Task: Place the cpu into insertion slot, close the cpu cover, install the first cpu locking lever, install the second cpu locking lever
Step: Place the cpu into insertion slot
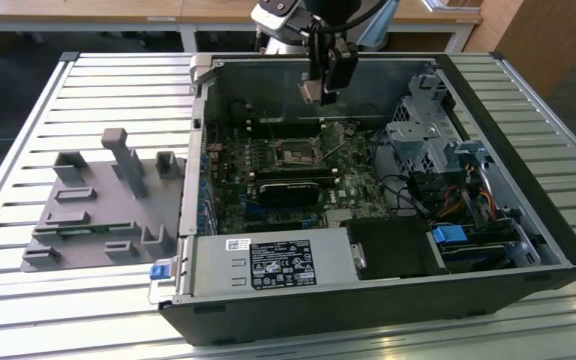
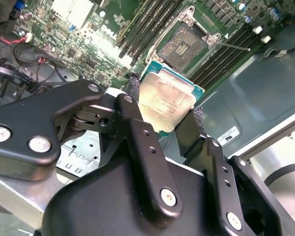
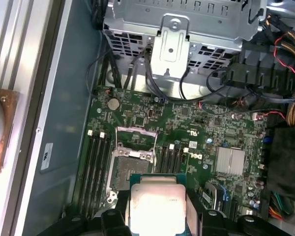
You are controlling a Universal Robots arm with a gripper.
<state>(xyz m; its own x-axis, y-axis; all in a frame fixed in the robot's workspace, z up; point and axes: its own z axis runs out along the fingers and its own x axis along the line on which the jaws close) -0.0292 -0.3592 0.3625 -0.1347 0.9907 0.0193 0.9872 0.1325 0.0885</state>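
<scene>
Slatted metal table (image 1: 28,97) bears case (image 1: 318,319); gripper (image 2: 164,102) holds cpu (image 3: 156,204).

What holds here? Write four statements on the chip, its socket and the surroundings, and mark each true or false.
1. The black two-fingered gripper grips the flat square silver-grey cpu. True.
2. The cpu sits in the black-framed square insertion slot on the green circuit board. False: the slot is empty, and the cpu hangs above the board.
3. The black computer case lies open on the slatted metal table. True.
4. The grey plastic fixture lies inside the case. False: it lies on the table, at the exterior view's left of the case.
</scene>
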